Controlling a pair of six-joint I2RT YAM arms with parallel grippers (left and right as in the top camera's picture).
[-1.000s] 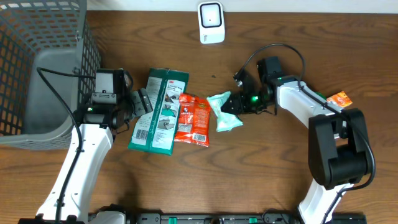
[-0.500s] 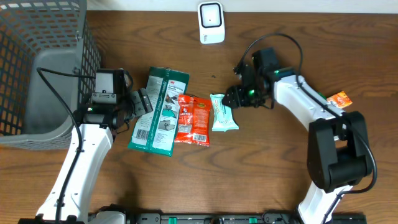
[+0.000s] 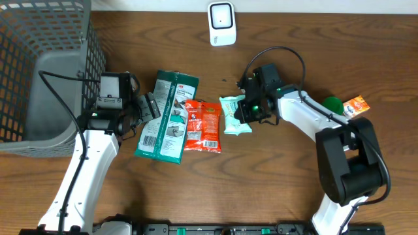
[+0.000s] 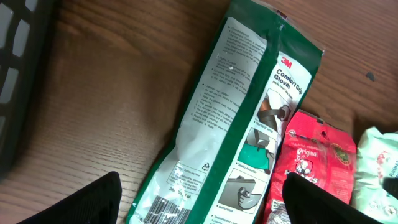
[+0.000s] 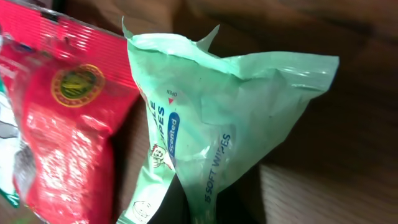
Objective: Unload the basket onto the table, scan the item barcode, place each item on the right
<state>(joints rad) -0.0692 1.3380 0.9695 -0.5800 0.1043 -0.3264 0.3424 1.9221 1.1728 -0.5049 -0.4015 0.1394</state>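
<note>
**Right fingers pinched on the wipes, scanner beyond**

My right fingers [image 3: 246, 109] are closed all the way, and they seem to have a fold of the pale green soft wipes pack [image 5: 211, 124]. From my wrist, the film gathers into creases that run down to the spot where my tips meet. I judge this a thin pinch on the wrapper's near edge rather than a grip across the body. That suits a flat pack lying on the table [image 3: 281, 183], where only an edge can be caught. I see no barcode on the face turned towards me, so it is probably underneath or out of view.

Just past the wipes, on their far side from my right tips, lies the red snack pack [image 3: 203, 125], its edge next to the wipes. Beyond that is the 3M Comfort Grip gloves pack [image 4: 239, 118]. My left fingers [image 3: 149, 106] hang spread wide and empty over its near edge, out of the right arm's way. Behind them stands the grey basket [image 3: 39, 65].

Farthest from both arms, at the table's back edge, sits the white barcode scanner [image 3: 221, 24]. It is well clear of my right tips, so the wipes must be lifted and turned to face it.
</note>
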